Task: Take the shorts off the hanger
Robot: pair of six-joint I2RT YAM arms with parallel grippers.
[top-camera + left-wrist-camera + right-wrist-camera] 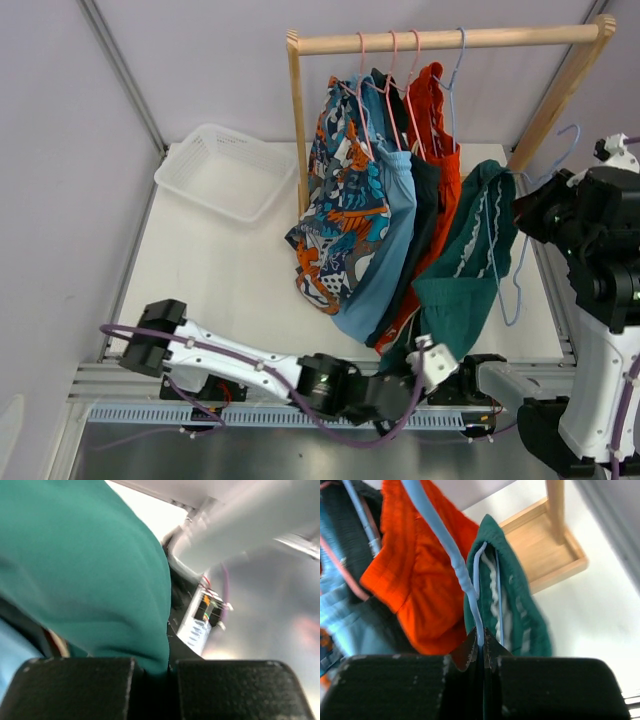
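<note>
Left arm (240,357) lies low along the worktop's (230,275) near edge, reaching right — left pincer (156,666) pinched shut on the teal shorts' (470,270) hem. Right arm (600,340) stands upright — right pincer (481,647) clamped on the blue hanger (445,545) carrying them, beside four other pairs (370,220) on the rail (500,40).

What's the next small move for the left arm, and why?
Probably pull the left gripper down and away from the hanger, to start sliding the teal shorts off it. Its jaws are shut on the shorts' lower edge, and the right gripper is shut on the hanger wire, so the hanger looks braced.
</note>
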